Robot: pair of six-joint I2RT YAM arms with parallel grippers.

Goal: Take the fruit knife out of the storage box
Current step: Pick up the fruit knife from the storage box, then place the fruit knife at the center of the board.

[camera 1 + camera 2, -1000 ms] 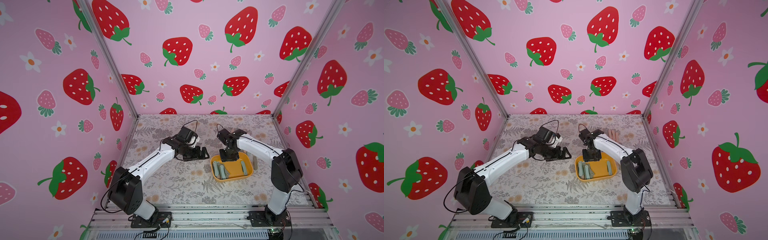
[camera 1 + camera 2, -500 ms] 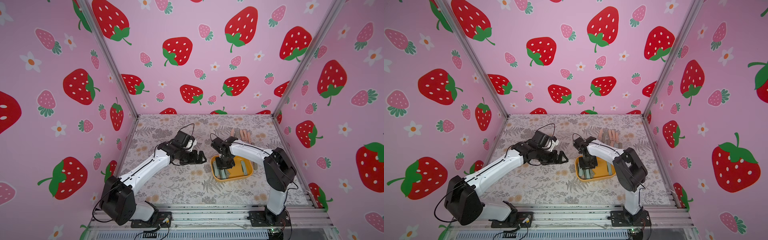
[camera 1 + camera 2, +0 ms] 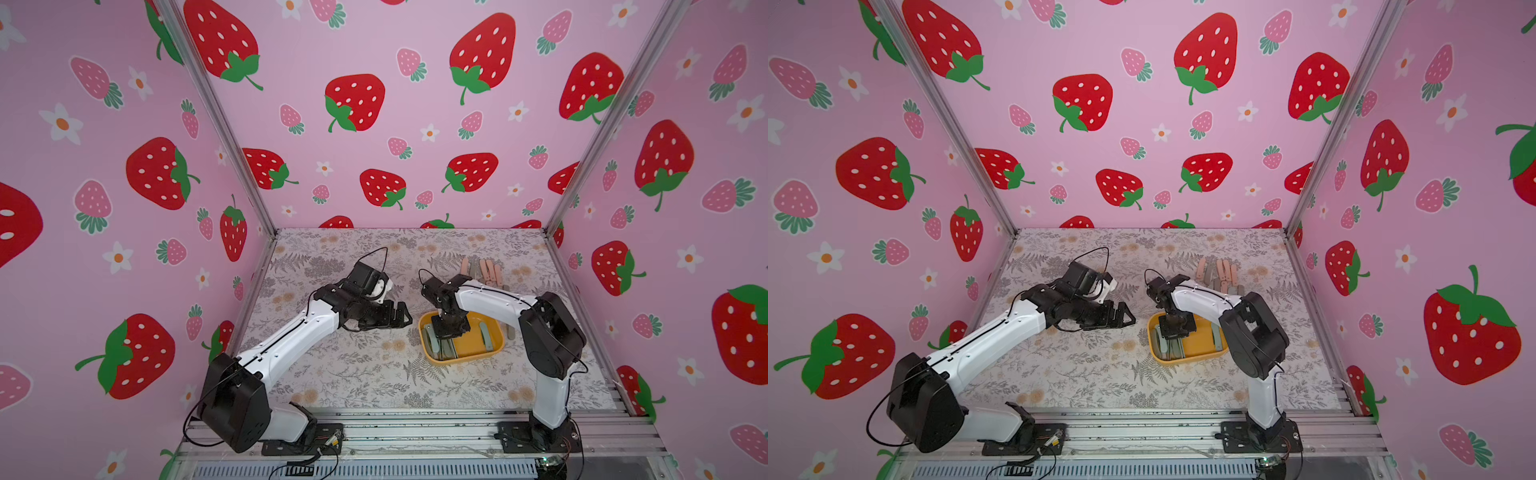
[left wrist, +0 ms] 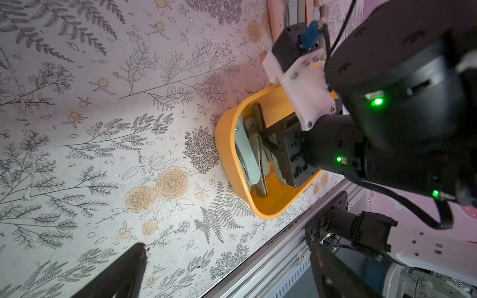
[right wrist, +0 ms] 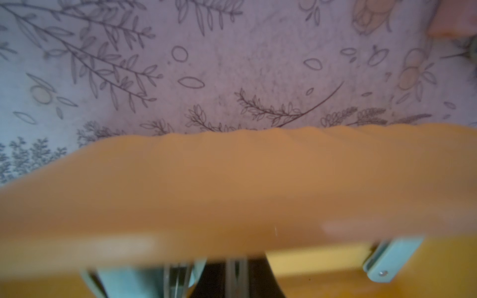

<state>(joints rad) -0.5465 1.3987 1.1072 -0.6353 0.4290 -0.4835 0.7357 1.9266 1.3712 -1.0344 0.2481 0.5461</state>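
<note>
Left wrist view: right claw (image 4: 267, 144) sits down in the yellow box (image 4: 224, 147), four o'clock on the table (image 3: 353, 374), among folded fruit knives (image 4: 246, 152); its grip cannot be told. Left claw (image 3: 400, 316) gapes empty at nine o'clock. Packed knives could cause a double pick.

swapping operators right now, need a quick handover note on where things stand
Grippers: the left gripper is open and empty, hovering over the table beside the storage box. The right gripper is down inside the box at the cluster of folded knives; grip not confirmable.
Things: a single knife lies apart at the box's other side.
Done: a row of knives lies on the table behind the box.
Left: some knives are still in the box; secure one, lift it out, set it down.
</note>
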